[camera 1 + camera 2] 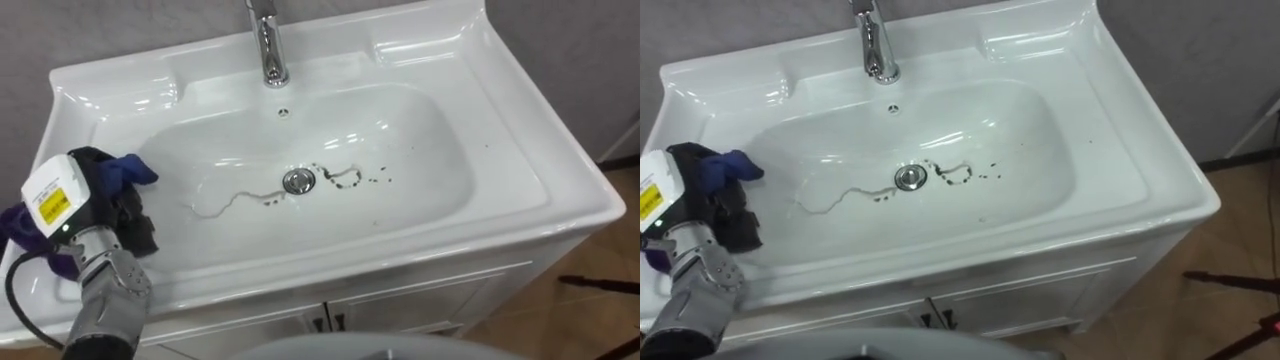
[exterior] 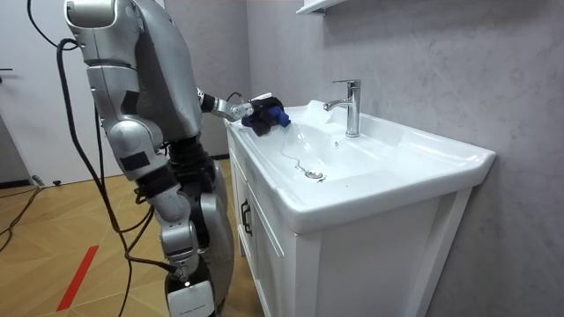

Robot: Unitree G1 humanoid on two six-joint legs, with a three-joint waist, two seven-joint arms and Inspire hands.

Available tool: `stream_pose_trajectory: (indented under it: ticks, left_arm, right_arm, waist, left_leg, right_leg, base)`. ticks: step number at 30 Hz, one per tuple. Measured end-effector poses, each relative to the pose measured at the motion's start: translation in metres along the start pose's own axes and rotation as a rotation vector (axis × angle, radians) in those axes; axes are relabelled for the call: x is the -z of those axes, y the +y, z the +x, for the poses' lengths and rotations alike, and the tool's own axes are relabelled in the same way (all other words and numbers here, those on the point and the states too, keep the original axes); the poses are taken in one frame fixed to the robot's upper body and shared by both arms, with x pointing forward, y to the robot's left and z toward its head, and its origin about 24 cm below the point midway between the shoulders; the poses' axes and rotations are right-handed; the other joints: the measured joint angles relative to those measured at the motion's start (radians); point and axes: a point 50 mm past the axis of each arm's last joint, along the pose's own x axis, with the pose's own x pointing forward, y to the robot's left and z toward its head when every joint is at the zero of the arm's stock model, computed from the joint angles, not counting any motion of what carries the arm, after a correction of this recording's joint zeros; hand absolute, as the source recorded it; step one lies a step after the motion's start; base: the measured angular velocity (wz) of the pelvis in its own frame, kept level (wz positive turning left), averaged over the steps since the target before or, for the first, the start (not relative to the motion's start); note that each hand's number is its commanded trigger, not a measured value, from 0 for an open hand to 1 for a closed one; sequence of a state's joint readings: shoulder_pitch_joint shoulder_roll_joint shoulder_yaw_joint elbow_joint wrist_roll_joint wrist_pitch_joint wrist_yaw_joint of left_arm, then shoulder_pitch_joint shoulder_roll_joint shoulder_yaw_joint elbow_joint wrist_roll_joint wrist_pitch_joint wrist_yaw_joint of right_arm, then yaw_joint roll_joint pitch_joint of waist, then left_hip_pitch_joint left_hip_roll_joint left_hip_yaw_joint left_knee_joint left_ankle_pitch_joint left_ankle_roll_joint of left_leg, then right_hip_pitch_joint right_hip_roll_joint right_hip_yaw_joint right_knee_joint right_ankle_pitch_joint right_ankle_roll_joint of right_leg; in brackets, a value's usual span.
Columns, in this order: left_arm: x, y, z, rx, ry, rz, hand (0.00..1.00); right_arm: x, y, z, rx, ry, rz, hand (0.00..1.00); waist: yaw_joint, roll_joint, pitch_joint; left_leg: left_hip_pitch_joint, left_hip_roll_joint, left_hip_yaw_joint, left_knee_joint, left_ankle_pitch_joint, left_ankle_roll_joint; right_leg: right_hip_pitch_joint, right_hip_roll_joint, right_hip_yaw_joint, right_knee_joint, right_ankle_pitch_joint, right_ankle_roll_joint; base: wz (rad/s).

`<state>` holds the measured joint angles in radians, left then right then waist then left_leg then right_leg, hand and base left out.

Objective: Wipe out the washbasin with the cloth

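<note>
A white basin [image 1: 420, 140] is set into a vanity top, with a round metal drain [image 1: 298, 180] at its middle. Dark specks and a squiggly line of dirt [image 1: 345, 178] lie right of the drain, and a thin wavy streak [image 1: 225, 205] runs to its left. At the basin's left rim my left hand [image 1: 125, 222] has its dark fingers curled round a bunched blue cloth [image 1: 128, 168]. The cloth rests on the rim at the bowl's edge, apart from the dirt. In the room view the cloth [image 2: 269, 114] sits at the vanity's far corner.
A chrome tap [image 1: 268, 45] stands at the back centre with a small overflow hole [image 1: 283, 112] below it. The white cabinet [image 2: 264, 255] carries the basin, with grey wall behind. I stand on wood floor close to the cabinet's front.
</note>
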<state>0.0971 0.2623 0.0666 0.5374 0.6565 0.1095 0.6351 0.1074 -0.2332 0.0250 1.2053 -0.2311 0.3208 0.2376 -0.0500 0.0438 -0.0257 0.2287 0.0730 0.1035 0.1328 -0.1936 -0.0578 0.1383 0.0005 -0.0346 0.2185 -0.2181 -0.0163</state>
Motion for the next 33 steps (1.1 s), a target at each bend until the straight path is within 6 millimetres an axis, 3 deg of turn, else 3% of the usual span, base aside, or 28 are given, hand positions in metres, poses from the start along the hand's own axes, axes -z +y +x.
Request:
stream_pose_trajectory:
  ticks: [4,6,7,8,17,21,28,33]
  left_arm:
    - [-0.010,0.006,0.005,-0.004,0.010,-0.063,1.00]
    - [-0.014,0.010,0.006,-0.019,-0.002,-0.073,1.00]
    - [-0.015,0.010,0.006,-0.021,-0.005,-0.076,1.00]
    - [-0.018,0.012,0.006,-0.029,-0.013,-0.086,1.00]
    - [-0.065,0.016,-0.006,-0.025,-0.173,-0.213,1.00]
    - [-0.082,0.024,-0.008,-0.047,-0.240,-0.254,1.00]
    - [-0.099,0.035,-0.005,-0.097,-0.319,-0.316,1.00]
    - [-0.102,0.039,-0.006,-0.144,-0.338,-0.339,1.00]
  right_arm:
    - [-0.003,0.002,0.000,-0.005,-0.037,0.027,0.00]
    - [-0.006,0.002,0.000,-0.003,-0.068,0.049,0.00]
    - [-0.007,0.002,0.000,-0.003,-0.074,0.051,0.00]
    - [-0.008,0.002,0.000,0.003,-0.085,0.043,0.00]
    - [-0.003,0.007,0.002,0.012,-0.097,0.002,0.00]
    - [-0.002,0.009,0.003,0.010,-0.096,-0.018,0.00]
    - [-0.002,0.011,0.003,0.005,-0.103,-0.026,0.00]
    - [0.000,0.015,0.004,-0.004,-0.094,-0.025,0.00]
  waist:
    - [-0.016,-0.004,0.0078]
    - [-0.022,-0.004,0.0213]
    - [-0.023,-0.004,0.0216]
    - [-0.025,-0.003,0.0268]
    - [-0.043,0.001,0.0278]
    - [-0.059,-0.007,0.0325]
    - [-0.064,-0.010,0.0347]
    - [-0.065,-0.004,0.0316]
  left_leg:
    - [-0.026,-0.001,-0.017,0.002,0.000,0.000]
    - [-0.040,-0.002,-0.022,0.003,0.000,0.000]
    - [-0.043,-0.002,-0.022,0.004,0.000,0.000]
    - [-0.051,-0.002,-0.022,0.004,0.000,0.000]
    - [-0.070,-0.012,-0.019,0.003,0.000,0.000]
    - [-0.067,-0.012,-0.008,0.003,0.000,0.000]
    - [-0.068,-0.013,0.001,0.003,0.000,0.000]
    - [-0.067,-0.014,0.004,0.004,0.000,0.000]
  right_leg:
    - [-0.015,-0.004,-0.023,0.000,0.001,0.002]
    - [-0.027,-0.005,-0.025,0.001,0.002,0.003]
    - [-0.033,-0.005,-0.026,0.001,0.002,0.003]
    - [-0.039,-0.006,-0.028,0.001,0.004,0.004]
    - [-0.050,-0.016,-0.033,-0.002,0.009,0.009]
    - [-0.053,-0.015,-0.021,0.001,0.009,0.009]
    - [-0.059,-0.015,-0.008,-0.003,0.009,0.009]
    - [-0.059,-0.015,-0.005,-0.013,0.011,0.011]
  base:
    - [0.18]
    - [0.09]
    - [0.00]
    - [0.03]
    - [-0.02]
    - [-0.10]
    - [-0.05]
    - [-0.01]
